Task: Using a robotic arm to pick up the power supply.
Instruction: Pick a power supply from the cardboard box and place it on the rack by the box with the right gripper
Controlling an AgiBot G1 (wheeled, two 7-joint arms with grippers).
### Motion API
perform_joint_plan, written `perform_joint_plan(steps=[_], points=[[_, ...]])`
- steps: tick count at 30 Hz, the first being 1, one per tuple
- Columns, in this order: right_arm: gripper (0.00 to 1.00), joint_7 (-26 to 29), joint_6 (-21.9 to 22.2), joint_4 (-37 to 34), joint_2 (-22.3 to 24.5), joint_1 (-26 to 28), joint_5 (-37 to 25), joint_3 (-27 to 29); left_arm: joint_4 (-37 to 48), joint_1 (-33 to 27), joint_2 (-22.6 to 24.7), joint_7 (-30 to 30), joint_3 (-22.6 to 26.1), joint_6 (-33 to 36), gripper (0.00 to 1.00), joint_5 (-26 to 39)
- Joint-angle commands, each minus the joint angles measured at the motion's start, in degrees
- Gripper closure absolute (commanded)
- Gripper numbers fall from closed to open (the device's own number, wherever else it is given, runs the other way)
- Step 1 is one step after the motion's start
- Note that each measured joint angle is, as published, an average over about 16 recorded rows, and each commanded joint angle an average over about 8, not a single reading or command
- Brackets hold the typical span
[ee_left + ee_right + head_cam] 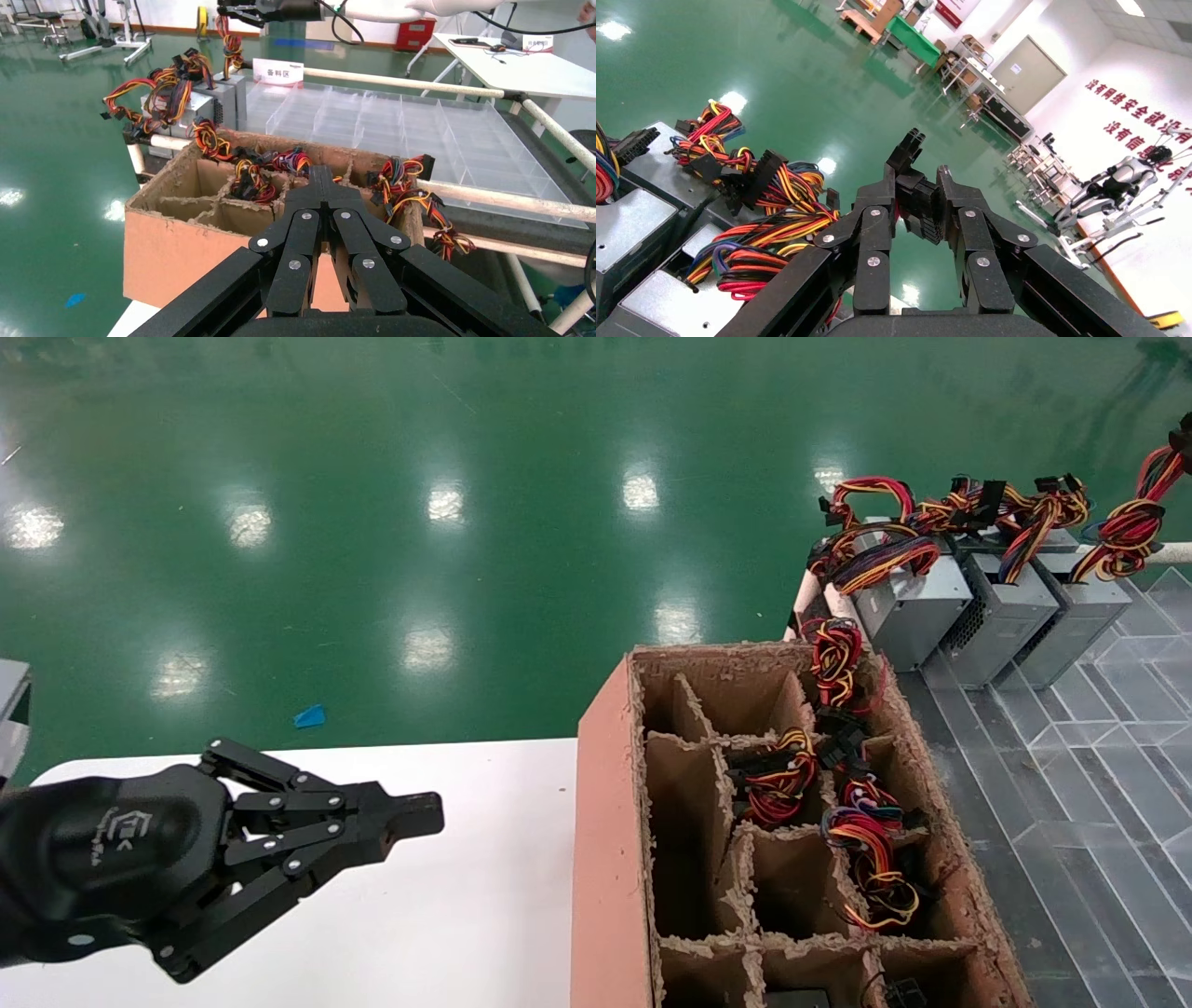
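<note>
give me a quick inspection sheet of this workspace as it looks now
surface: white table on the left; clear compartment tray on the right
job's things: three grey power supplies in a row beyond the cardboard box, none lifted
clutter: blue scrap on the floor
grippers: left gripper shut, holding nothing, over the white table; right gripper raised above the row, shut on a black plug
cables: rightmost supply's wire bundle rises towards the right gripper; loose bundles in the box's cells
surroundings: glossy green floor
</note>
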Motion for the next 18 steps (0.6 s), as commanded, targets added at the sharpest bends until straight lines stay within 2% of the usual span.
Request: perform_joint_plan(steps=[1, 10, 18], points=[[0.0, 0.13, -0.02, 0.22, -0.05, 0.02, 0.01, 0.01, 0.0, 0.0, 0.0, 0.0, 0.0, 0.0, 1.0, 0.0], [0.0, -0.25, -1.22, 1.25, 0.97, 0.33, -0.48, -0.34, 0.0, 0.0, 0.0, 0.0, 0.0, 0.0, 1.0, 0.0], [0.0, -1.86, -5.5, 3.06, 2.49, 1.51, -1.83, -1.3, 0.0, 0.0, 0.0, 0.0, 0.0, 0.0, 1.0, 0.0]])
